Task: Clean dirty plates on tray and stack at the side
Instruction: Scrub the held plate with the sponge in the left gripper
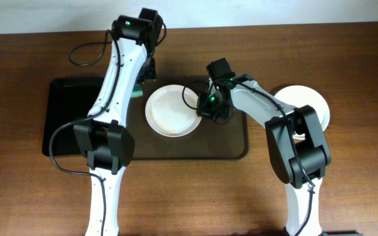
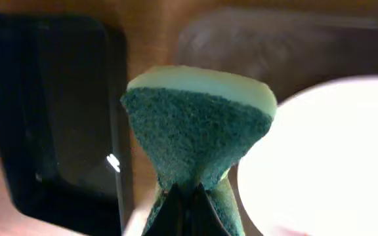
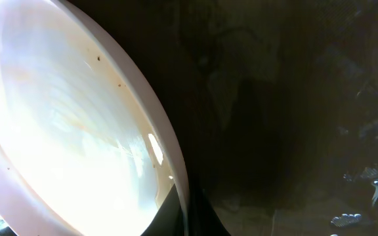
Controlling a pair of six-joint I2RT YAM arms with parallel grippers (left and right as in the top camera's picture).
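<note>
The right pincer (image 1: 203, 107) pinches the plate (image 1: 169, 113) by its rim, mid-frame; keep it still. The left pincer (image 2: 188, 203) squeezes a sponge (image 2: 199, 124); rub softly.

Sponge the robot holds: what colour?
The sponge is green with a pale yellow back; clearest in left wrist view.

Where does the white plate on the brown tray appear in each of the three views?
Overhead: plate at centre, on the tray.
Left wrist: plate at right, beside the sponge; tray above.
Right wrist: plate fills the left; tray at right.
Shared landmark: the tray.
</note>
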